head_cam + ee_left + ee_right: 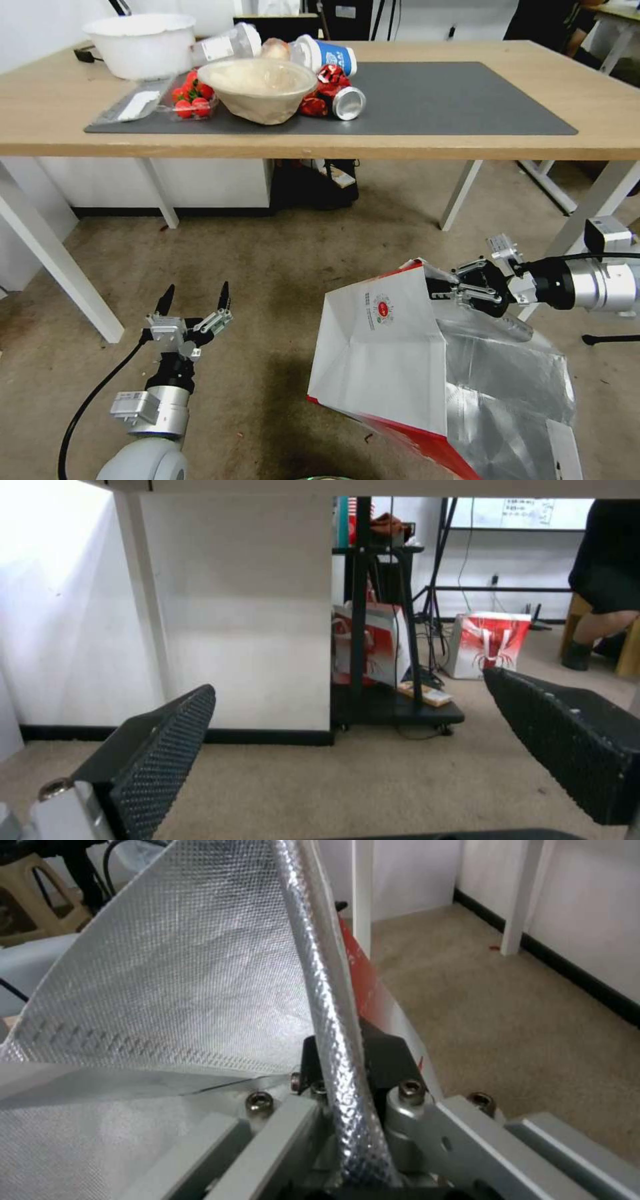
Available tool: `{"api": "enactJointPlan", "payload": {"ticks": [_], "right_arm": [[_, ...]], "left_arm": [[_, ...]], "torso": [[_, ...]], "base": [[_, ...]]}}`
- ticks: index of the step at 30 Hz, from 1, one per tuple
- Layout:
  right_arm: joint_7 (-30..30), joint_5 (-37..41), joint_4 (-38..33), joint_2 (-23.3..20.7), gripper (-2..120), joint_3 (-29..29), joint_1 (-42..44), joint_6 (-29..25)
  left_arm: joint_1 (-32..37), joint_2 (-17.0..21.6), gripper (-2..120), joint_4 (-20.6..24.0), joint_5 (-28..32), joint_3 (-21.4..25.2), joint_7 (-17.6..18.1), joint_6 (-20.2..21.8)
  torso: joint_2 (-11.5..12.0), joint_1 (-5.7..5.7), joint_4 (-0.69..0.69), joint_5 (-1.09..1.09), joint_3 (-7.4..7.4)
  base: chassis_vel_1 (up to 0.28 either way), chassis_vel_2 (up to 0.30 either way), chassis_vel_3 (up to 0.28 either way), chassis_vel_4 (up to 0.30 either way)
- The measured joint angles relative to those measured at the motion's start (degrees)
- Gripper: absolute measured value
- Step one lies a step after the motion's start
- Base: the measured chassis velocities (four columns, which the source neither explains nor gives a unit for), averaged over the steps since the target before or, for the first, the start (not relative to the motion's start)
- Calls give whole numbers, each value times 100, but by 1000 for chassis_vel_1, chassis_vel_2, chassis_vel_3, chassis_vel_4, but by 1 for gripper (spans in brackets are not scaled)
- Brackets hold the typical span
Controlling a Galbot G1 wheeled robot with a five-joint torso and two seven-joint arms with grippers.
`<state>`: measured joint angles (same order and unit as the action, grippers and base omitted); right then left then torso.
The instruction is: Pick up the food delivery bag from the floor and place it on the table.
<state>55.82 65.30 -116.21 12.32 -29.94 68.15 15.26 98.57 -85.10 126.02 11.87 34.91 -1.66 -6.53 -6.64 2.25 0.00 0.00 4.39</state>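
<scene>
Bag [380, 353] hangs from the right gripper above the floor [267, 280], in front of the worktop [427, 143] and below its near edge, mouth open, foil lining showing. White face with the round red logo is turned toward the worktop's left end; a red side runs along the bag's lower edge.

Right gripper [448, 287] is at the bag's top rim, on the rim's corner nearest the worktop. Fingers are together, clamped on the rim. In the right wrist view the foil-lined edge of the bag [333, 1030] passes straight between the fingers of the right gripper [343, 1065], pinched tight, with the red outer side just beyond it.

Left gripper [195, 300] hovers above the floor, well apart from the bag, toward the worktop's left leg [60, 267]. Fingers apart, nothing between them; left wrist view shows both ribbed fingers [160, 745] spread wide over bare floor [347, 780].

On the worktop, a dark mat [440, 100]. At the mat's left end: a white tub [140, 43], strawberries [192, 97] in a clear box, a beige bowl [260, 90], a paper cup [330, 57] lying on its side, a tipped can [347, 103]. The mat's right part is bare.
</scene>
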Motion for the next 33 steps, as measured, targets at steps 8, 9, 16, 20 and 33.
{"api": "enactJointPlan", "payload": {"ticks": [8, 9, 16, 20, 33], "right_arm": [[-4, 23, -39, -26, 0, 1, 39, 22], [-4, 23, -39, -26, 0, 1, 39, 22], [-10, 25, -76, -55, 0, -15, 65, 51], [-21, 29, -96, -69, 0, -19, 75, 69], [-88, 47, -114, -142, 0, -42, 87, 90]], "left_arm": [[13, 1, 100, 28, 0, 3, 0, 4], [13, 1, 100, 28, 0, 3, 0, 4], [30, 6, 100, 51, -1, 11, 0, 5], [35, 7, 100, 54, -1, 12, 0, 5], [33, 16, 100, 76, -2, 19, -1, 5]], "torso": [[-188, 27, 0, 0, 162], [-188, 27, 0, 0, 162], [-380, 64, 0, 0, 317], [-444, 81, 0, 0, 363], [-737, 150, 0, 0, 588]], "base": [[0, 0, 0, 0], [0, 0, 0, 0], [0, 0, 0, 0], [0, 0, 0, 0], [0, 0, 0, 0]]}}
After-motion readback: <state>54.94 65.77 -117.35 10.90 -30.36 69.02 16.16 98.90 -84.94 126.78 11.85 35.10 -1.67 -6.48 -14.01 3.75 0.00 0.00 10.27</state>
